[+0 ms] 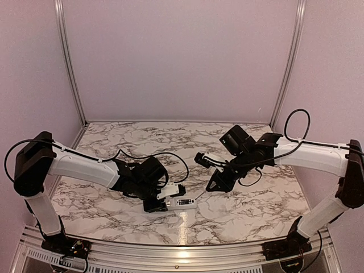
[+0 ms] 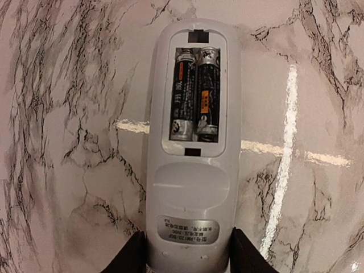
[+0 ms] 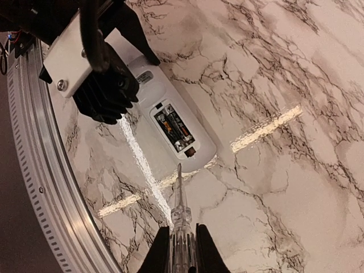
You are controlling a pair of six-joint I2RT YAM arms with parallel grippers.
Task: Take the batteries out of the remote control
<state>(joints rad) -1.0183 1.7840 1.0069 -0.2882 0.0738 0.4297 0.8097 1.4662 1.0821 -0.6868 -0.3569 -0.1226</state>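
Observation:
The white remote control (image 1: 183, 202) lies back-up on the marble table, its battery bay open. Two dark batteries (image 2: 193, 94) sit side by side in the bay; they also show in the right wrist view (image 3: 175, 129). My left gripper (image 2: 189, 256) is shut on the remote's near end (image 2: 190, 216), one finger on each side. My right gripper (image 3: 181, 250) is shut on a thin clear stick (image 3: 181, 210) whose tip hovers just short of the remote's far end (image 3: 196, 162). In the top view the right gripper (image 1: 219, 181) is to the right of the remote.
A metal rail (image 1: 170, 250) runs along the table's near edge, also shown in the right wrist view (image 3: 40, 170). The left arm's black wrist (image 3: 102, 85) covers the remote's other end. Cables (image 1: 170, 156) loop over the table behind the arms.

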